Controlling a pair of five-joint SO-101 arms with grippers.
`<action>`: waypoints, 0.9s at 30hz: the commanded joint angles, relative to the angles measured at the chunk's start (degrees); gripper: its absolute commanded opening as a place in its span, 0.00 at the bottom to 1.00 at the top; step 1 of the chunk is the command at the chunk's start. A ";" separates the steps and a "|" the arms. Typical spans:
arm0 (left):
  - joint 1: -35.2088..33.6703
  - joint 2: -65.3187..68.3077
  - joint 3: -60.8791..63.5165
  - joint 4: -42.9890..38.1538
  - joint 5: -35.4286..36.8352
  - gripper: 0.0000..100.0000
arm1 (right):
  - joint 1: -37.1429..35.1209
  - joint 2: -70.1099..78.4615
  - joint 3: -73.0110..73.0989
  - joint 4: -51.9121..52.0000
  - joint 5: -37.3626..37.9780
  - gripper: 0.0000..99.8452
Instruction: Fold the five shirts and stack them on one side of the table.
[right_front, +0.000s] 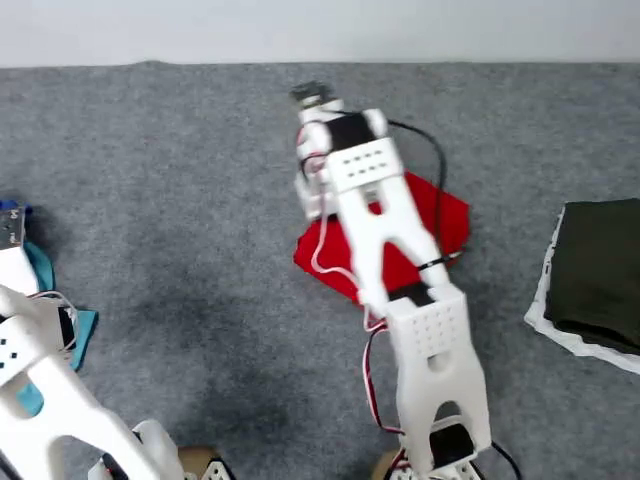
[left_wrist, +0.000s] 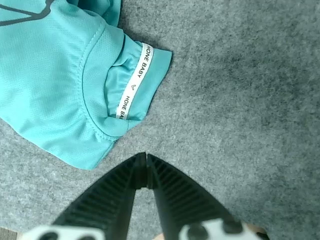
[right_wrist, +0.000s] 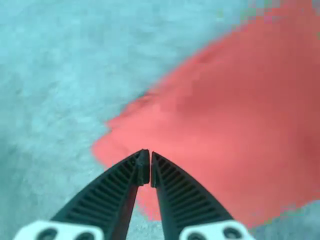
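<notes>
Red shirt (right_wrist: 225, 125) beneath closed, empty right claw (right_wrist: 146, 168), teal mesh shirt (left_wrist: 45, 85) near closed, empty left claw (left_wrist: 146, 171)

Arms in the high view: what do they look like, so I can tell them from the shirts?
Both are built of white links. The right arm has hole-dotted plates, black motor blocks, a black cable and thin red and white wires. The left arm is the same white. The left gripper and right gripper have black, ribbed, tapered fingers on white bases with round holes.
</notes>
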 joint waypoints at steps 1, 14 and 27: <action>0.18 -0.97 -0.13 -0.88 0.26 0.01 | 5.49 -4.00 -2.64 2.33 -6.42 0.01; 0.18 -0.88 -0.13 -0.88 0.18 0.01 | 11.91 -2.24 -0.70 2.24 -38.42 0.41; 0.18 -0.88 -0.13 -0.88 0.18 0.01 | 19.03 10.42 -0.70 -4.70 -37.19 0.41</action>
